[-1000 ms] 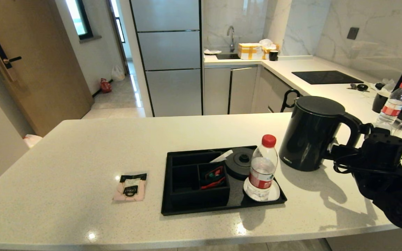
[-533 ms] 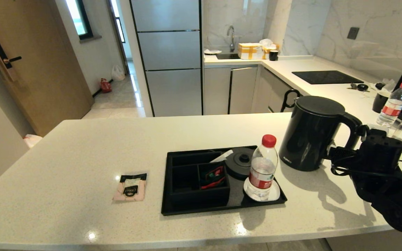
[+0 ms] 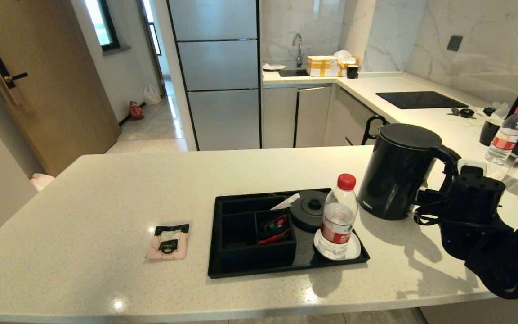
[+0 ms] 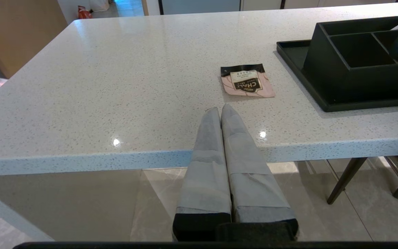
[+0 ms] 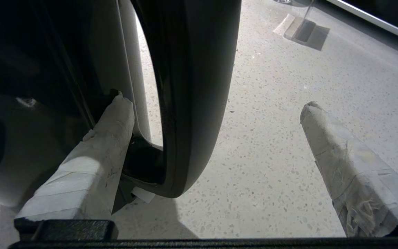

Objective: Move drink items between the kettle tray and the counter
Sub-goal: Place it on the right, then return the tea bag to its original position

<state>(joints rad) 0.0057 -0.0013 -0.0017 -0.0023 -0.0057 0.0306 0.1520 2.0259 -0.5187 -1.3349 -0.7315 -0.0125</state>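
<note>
The tray (image 3: 259,271) sits on the counter (image 3: 106,189). Left of the tray lies the sachet (image 3: 168,241); right of it stands the kettle (image 3: 396,173). In the tray, a bottle (image 3: 339,218) stands on the coaster (image 3: 352,253), my right gripper (image 5: 216,114) straddling the kettle's handle (image 5: 192,86).

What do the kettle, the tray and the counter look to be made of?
Kettle: probably plastic or coated metal, smooth black with soft sheen. Tray: likely matte black plastic, no glare. Counter: polished speckled stone or composite, mirroring lights.

Black right arm (image 3: 488,225) with looped cables; fingers (image 5: 92,162) wrapped in grey tape.
</note>
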